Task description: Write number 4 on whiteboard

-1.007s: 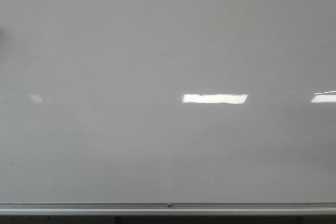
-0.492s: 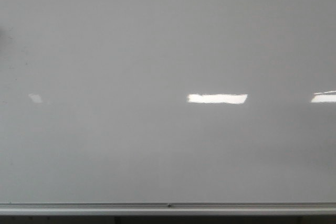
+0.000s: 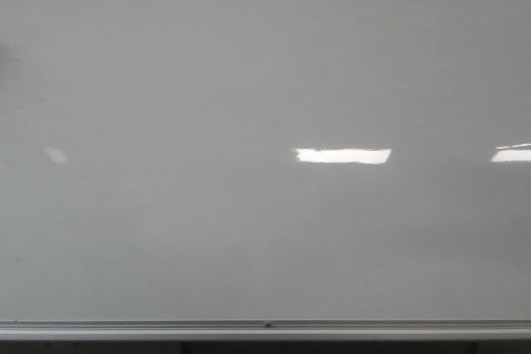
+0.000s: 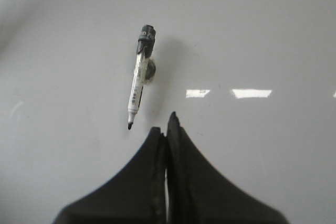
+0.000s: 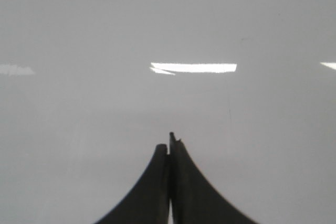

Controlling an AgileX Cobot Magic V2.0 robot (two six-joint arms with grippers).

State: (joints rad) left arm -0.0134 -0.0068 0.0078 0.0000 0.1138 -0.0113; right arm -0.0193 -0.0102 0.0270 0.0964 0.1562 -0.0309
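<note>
The whiteboard (image 3: 249, 80) fills the front view, glossy pale grey with bright light reflections and a silver rail (image 3: 265, 327) along its lower edge. No number 4 shows on it in any view. In the left wrist view a black-capped white marker (image 4: 138, 82) sticks on the board (image 4: 262, 35), its bare black tip pointing toward my left gripper (image 4: 166, 127), which is shut and empty, a short way from the tip. My right gripper (image 5: 170, 142) is shut and empty before bare board (image 5: 157, 19). Neither gripper shows in the front view.
A small dark round holder (image 4: 150, 71) sits behind the marker on the board. Faint dark specks mark the board's left edge (image 3: 12, 60). A dark gap lies under the rail.
The bright reflection in the middle of the board shifts slightly in length; nothing else visibly moves.
</note>
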